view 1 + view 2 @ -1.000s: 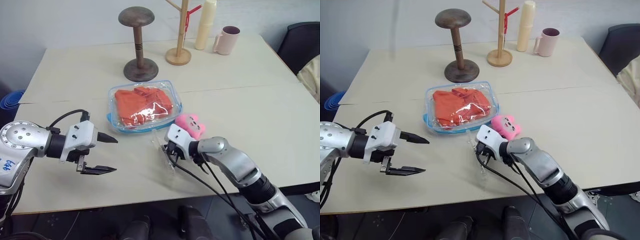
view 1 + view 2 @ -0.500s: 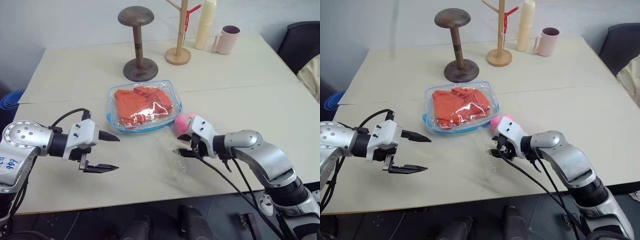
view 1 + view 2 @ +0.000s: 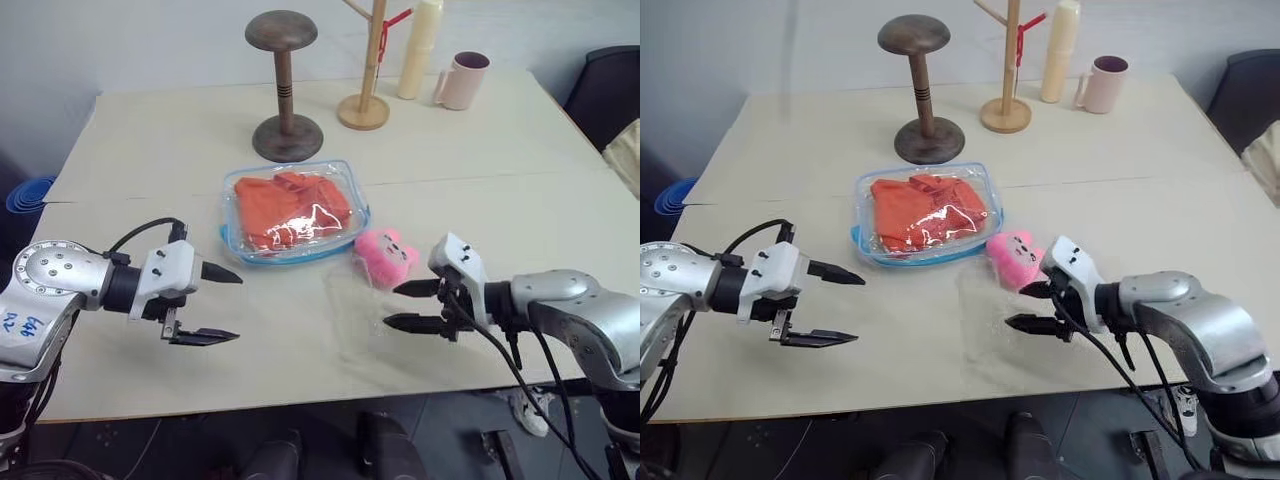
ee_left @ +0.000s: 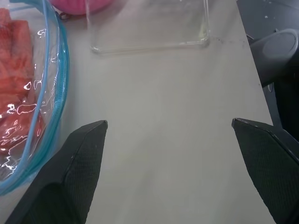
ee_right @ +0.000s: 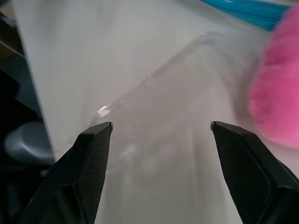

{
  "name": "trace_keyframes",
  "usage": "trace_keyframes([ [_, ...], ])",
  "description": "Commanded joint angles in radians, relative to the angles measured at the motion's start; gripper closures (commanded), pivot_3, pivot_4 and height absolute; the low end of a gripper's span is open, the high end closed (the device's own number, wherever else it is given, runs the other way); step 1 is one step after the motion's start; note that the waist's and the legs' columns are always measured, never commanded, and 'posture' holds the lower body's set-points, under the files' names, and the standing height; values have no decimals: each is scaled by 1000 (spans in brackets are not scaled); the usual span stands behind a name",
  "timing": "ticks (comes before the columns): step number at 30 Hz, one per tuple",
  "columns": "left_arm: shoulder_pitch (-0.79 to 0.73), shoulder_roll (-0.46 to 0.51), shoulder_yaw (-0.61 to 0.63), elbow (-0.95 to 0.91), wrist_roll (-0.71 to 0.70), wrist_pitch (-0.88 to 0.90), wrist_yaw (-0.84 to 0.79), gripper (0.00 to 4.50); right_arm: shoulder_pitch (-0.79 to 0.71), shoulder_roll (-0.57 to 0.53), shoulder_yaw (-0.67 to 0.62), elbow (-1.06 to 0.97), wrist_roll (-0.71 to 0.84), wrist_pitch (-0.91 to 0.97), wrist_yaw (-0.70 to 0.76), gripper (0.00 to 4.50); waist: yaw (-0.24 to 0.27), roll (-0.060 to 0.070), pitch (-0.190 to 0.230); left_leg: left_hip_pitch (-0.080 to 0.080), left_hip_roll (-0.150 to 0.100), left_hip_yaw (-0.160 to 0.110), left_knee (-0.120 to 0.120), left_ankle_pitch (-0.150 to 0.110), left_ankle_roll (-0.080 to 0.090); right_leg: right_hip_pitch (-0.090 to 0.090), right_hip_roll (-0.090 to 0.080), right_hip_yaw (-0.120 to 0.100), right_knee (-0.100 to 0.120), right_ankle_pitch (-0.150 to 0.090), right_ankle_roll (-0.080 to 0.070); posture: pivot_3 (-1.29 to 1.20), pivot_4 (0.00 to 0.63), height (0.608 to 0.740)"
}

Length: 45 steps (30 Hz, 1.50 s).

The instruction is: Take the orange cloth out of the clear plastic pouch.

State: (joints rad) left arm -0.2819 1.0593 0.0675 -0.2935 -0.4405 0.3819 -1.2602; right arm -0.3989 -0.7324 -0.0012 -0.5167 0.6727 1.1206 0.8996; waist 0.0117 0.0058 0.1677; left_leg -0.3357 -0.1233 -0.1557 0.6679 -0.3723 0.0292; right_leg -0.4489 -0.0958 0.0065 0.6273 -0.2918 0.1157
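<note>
Left gripper: the left gripper (image 3: 215,305) hangs over bare table (image 3: 130,380) at about 8 o'clock from the pouch, fingers spread wide, holding nothing.
Right gripper: the right gripper (image 3: 398,306) points left at about 5 o'clock from the pouch, jaws parted and empty, above the small flat clear plastic rectangle (image 3: 1015,335).
Progress: nothing of the task looks done; the orange cloth (image 3: 290,208) lies wrinkled inside the clear plastic pouch (image 3: 294,211), which sits mid-table and apart from both grippers. By the look of it, reaching, opening and pulling all remain.
In the way: the pink plush toy (image 3: 385,255) sits just beside the pouch's near right corner, between it and the right gripper.
Farther back: a dark wooden stand (image 3: 283,85) at 12 o'clock, then a pale wooden rack (image 3: 368,70), a cream bottle (image 3: 420,48) and a pink mug (image 3: 461,80) toward 1 o'clock.
</note>
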Motion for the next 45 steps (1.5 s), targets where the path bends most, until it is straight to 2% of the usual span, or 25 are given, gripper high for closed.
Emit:
trace_keyframes([
  [1,-6,0,-3,2,17,-27,-9,0,-47,63,42,-4,3,40,-98,981,-1,0,0,0,0,0,0,0,0,0,0,0,0,0,0,0,150,740],
  [5,-16,0,-5,9,19,-29,-12,0,-41,99,39,16,26,108,-159,981,9,0,0,0,-1,0,1,0,0,0,0,0,0,0,-1,0,150,740],
  [8,-17,-1,-7,12,26,-32,-9,0,-14,59,67,-3,-42,66,-200,981,14,0,0,-1,-1,-1,1,0,1,0,-1,-1,0,0,0,0,150,740],
  [10,-8,2,-3,4,23,-32,-10,0,16,-10,106,-38,-136,-50,-201,981,15,0,0,-1,-2,-1,1,-1,1,0,-1,-1,0,0,0,0,150,740],
  [13,3,6,0,-3,20,-30,-16,0,102,-127,141,-120,-260,-299,-131,981,13,0,0,-2,-3,0,1,-1,2,0,-2,-1,0,1,0,0,150,740],
  [15,1,8,-1,1,21,-33,-19,0,158,-147,110,-166,-246,-399,-74,981,11,-1,0,-1,-2,0,1,-1,2,0,-1,-1,-1,1,0,0,150,740],
  [18,-12,6,-7,13,24,-35,-23,0,227,-212,133,-168,-373,-589,-37,981,9,-1,1,-1,0,1,1,-2,1,0,0,-1,-1,1,0,0,150,740],
  [21,-20,6,-10,22,26,-40,-28,0,302,-253,108,-172,-391,-763,58,981,13,-2,1,-1,-1,1,5,-2,1,1,0,-1,0,1,0,0,150,740],
  [24,-26,2,-19,29,30,-44,-30,0,278,-254,140,-140,-466,-825,57,981,12,-2,1,-1,-1,1,7,-2,1,2,0,-1,0,1,1,0,150,740],
  [27,-34,-2,-31,27,33,-46,-27,0,237,-225,174,-117,-472,-795,63,1506,11,-2,1,-1,-1,1,9,-2,1,2,0,-1,0,1,1,0,150,740],
  [33,-34,1,-26,22,30,-39,-22,0,195,-242,205,-85,-477,-767,129,3534,13,-2,1,-1,-1,0,9,-3,1,2,0,-1,0,1,1,0,150,740],
  [38,-24,7,-16,10,24,-29,-16,0,170,-231,236,-58,-497,-764,164,3534,14,-2,1,-1,-1,1,9,-3,2,2,0,-1,0,1,1,0,150,740],
  [45,-28,5,-13,-5,20,-10,-2,0,59,-181,330,44,-566,-784,200,3534,12,-2,1,-1,0,1,10,-3,1,2,1,-1,0,1,1,0,150,740],
])
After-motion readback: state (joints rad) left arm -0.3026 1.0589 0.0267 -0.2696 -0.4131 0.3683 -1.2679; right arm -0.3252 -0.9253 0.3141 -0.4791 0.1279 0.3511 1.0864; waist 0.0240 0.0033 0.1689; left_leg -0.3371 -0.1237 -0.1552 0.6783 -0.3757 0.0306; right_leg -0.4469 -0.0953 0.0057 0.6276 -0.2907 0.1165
